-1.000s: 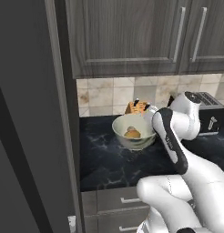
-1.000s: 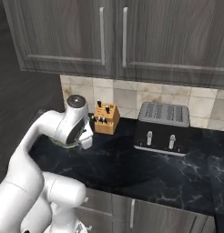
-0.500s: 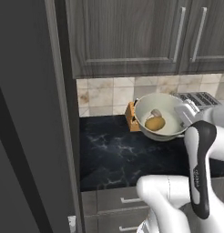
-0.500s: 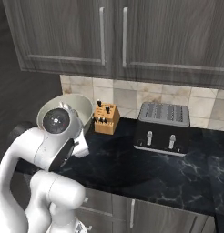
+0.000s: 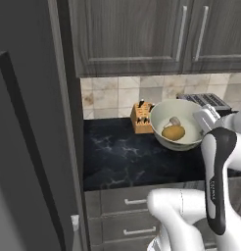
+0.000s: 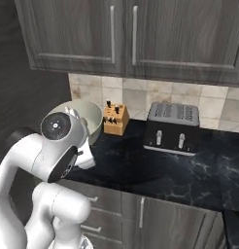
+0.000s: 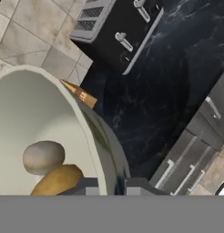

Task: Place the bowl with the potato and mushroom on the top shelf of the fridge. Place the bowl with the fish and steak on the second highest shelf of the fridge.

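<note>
Black marble counter (image 5: 122,157), wood cabinets (image 5: 142,37)

Dark grey wood wall cabinets (image 6: 136,36) with long metal handles hang over a beige tiled backsplash (image 5: 117,98) and a black marbled tabletop (image 6: 189,170) carrying a black toaster (image 6: 172,129) and a wooden knife block (image 5: 141,117), with grey drawers (image 5: 122,215) below.

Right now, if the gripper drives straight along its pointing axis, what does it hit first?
The gripper is clamped on the bowl rim, so the bowl moves with it. Past the rim, the line seems to run to the dark counter before the toaster; depth unclear.
</note>
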